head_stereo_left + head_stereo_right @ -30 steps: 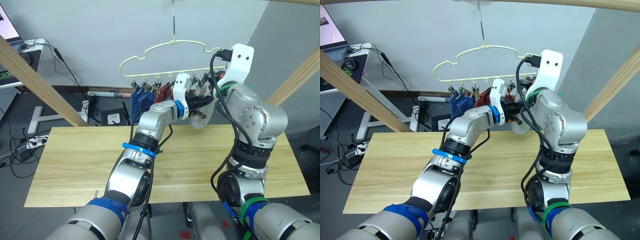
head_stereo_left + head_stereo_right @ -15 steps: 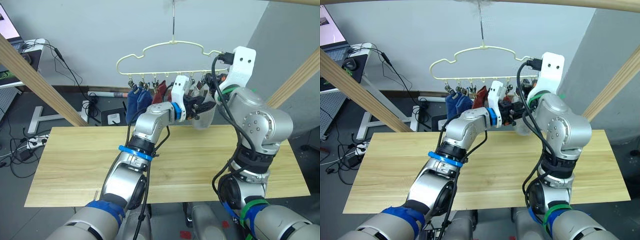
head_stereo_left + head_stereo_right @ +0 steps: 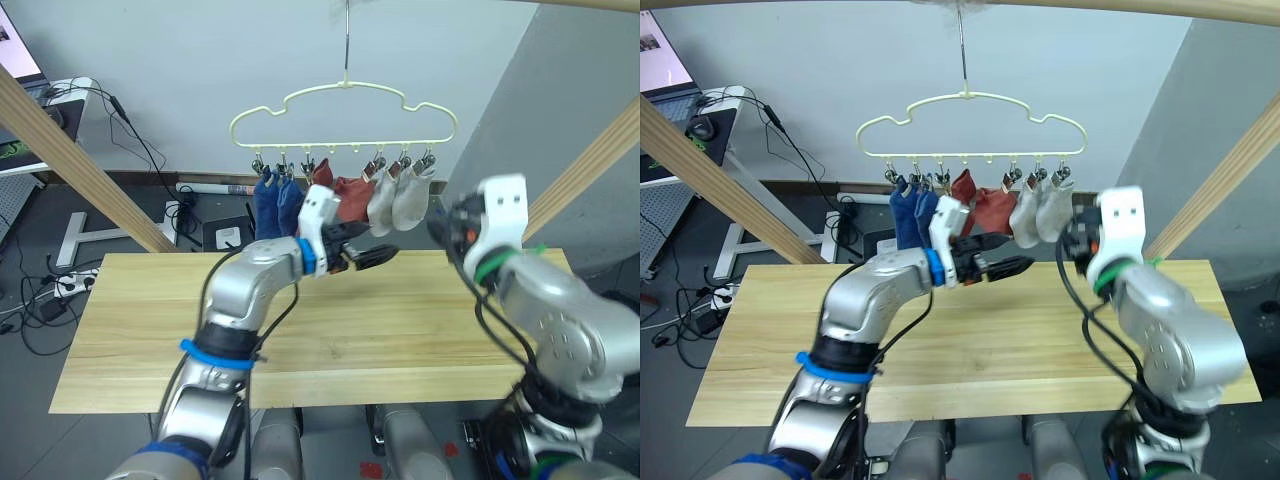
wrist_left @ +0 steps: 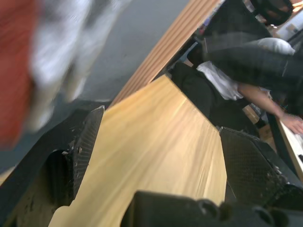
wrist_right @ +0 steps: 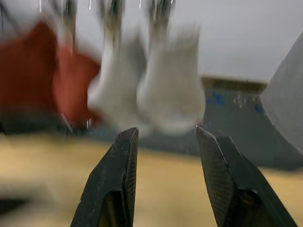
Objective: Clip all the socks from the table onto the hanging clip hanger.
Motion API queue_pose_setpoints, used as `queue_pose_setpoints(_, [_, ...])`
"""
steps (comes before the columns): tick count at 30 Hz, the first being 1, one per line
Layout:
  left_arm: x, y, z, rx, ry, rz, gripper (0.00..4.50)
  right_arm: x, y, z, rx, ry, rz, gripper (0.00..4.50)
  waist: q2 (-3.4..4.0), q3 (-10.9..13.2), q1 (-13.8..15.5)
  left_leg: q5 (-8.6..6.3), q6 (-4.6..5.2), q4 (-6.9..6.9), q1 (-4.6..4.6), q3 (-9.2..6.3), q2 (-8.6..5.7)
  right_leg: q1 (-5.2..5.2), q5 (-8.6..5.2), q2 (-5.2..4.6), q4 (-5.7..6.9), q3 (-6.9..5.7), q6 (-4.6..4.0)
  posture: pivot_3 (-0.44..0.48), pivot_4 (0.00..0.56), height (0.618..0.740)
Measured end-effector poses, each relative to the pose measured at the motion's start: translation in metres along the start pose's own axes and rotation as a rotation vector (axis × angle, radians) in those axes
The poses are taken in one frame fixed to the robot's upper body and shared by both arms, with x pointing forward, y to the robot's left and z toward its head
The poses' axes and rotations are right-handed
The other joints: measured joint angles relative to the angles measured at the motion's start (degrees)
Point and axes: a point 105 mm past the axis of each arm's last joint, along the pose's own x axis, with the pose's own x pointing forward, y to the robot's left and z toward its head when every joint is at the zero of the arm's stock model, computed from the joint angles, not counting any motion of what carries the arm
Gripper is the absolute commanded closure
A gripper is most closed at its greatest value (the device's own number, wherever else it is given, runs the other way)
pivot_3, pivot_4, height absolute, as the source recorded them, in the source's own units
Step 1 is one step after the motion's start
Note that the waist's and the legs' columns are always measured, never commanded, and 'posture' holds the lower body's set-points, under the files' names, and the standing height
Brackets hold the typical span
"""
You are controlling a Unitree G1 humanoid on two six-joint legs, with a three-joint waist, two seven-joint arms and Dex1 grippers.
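All six socks [image 3: 340, 196] hang clipped on the hanger [image 3: 343, 108] above the surface [image 3: 420, 330], just beyond both released hands, left [image 3: 372, 256] and right [image 5: 165, 179], each holding nothing.

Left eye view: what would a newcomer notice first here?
The hanger hanging above the table's far edge, with blue, red and grey socks clipped in a row. Below them, the left gripper and right gripper are both open, holding nothing.
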Motion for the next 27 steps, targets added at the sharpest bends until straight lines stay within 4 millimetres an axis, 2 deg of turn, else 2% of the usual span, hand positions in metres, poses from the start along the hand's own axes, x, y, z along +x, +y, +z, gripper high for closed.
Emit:
queue_pose_setpoints(2, [-0.018,0.008,-0.014,-0.001,0.028,0.057,0.03,-0.010,0.000,-0.026,-0.002,0.056,0.006,2.55,0.01,0.0,0.0,0.00,0.00,0.01,0.08,0.03,0.00,0.05,0.00,0.00,0.01,0.04,0.01,-0.014,0.248,0.740])
queue_pose_setpoints(7, [-0.047,0.012,-0.039,0.048,0.024,0.175,0.03,-0.027,0.009,-0.053,0.001,0.039,0.031,2.55,-0.01,-0.3,0.2,0.05,0.01,0.07,0.20,0.03,0.01,0.21,-0.14,-0.01,-0.10,0.07,0.24,0.004,0.225,0.740])
queue_pose_setpoints(12, [-0.073,0.024,-0.060,0.055,0.048,0.281,0.03,-0.036,0.013,-0.068,0.018,0.028,0.035,2.55,-0.01,-1.0,0.4,0.11,0.05,0.06,0.28,0.09,0.02,0.25,-0.13,-0.02,-0.13,0.11,0.19,0.030,0.209,0.740])
queue_pose_setpoints(17, [-0.093,0.033,-0.065,0.078,0.059,0.355,0.03,-0.049,0.013,-0.086,0.007,0.064,0.024,2.55,-0.01,-1.7,1.3,0.11,0.05,0.06,0.29,0.13,0.02,0.26,-0.15,-0.02,-0.21,0.14,0.14,0.041,0.215,0.740])
queue_pose_setpoints(24, [-0.121,0.027,-0.093,0.024,0.127,0.410,0.03,-0.065,0.007,-0.102,-0.002,0.086,-0.013,2.55,-0.01,-1.8,1.8,0.10,0.06,0.00,0.29,0.20,0.09,0.29,-0.15,-0.04,-0.41,0.17,0.08,0.053,0.223,0.740])
queue_pose_setpoints(27, [-0.124,0.022,-0.094,0.024,0.122,0.414,0.03,-0.066,0.006,-0.100,-0.005,0.070,-0.017,2.55,-0.02,-1.8,1.9,0.10,0.06,0.01,0.28,0.22,0.09,0.30,-0.15,-0.05,-0.45,0.19,0.01,0.063,0.224,0.740])
